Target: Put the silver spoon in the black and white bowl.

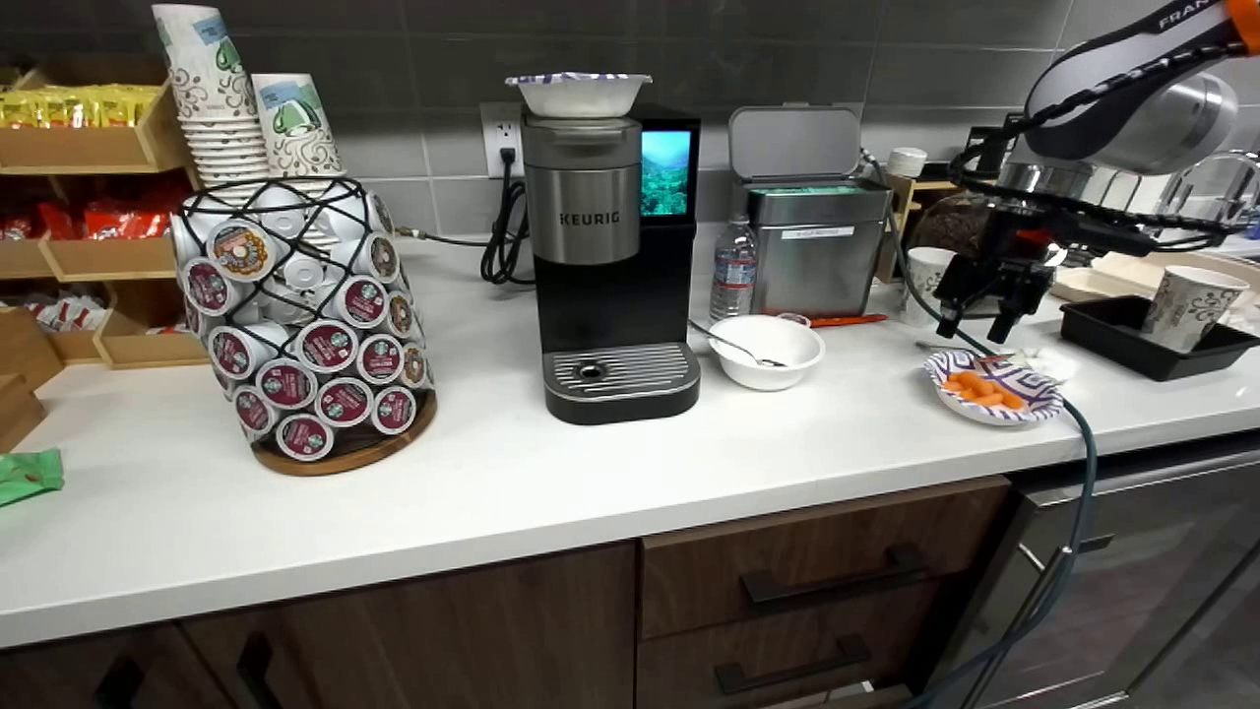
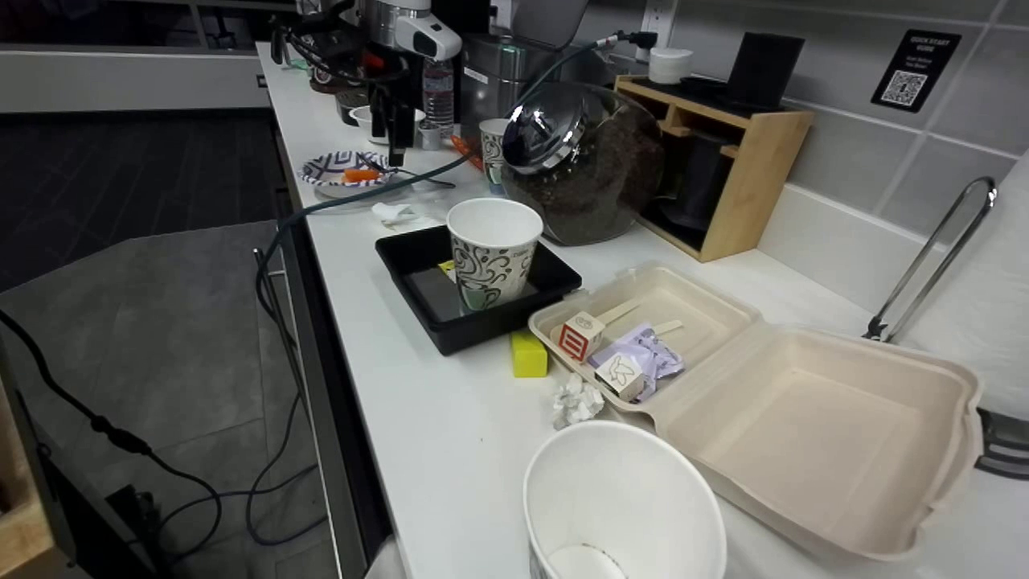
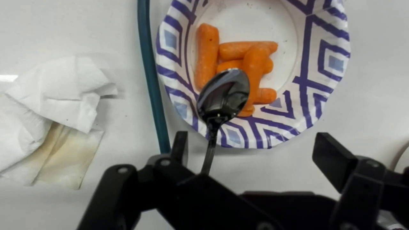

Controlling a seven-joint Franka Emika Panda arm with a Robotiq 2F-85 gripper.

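Hand (image 3: 254,147) spread wide near the patterned dish (image 3: 327,57), holding nothing — spoon (image 3: 220,107) lies across the dish's rim, head over its carrots (image 3: 207,52), handle sticking out.

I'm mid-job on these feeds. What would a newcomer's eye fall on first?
Probably the tower of coffee pods in the left part of an exterior view, then the Keurig machine near that picture's middle. In the wrist view, likely the orange carrots in the purple-and-white dish at upper middle, overlapped by the head of a shiny spoon, with the open gripper below.
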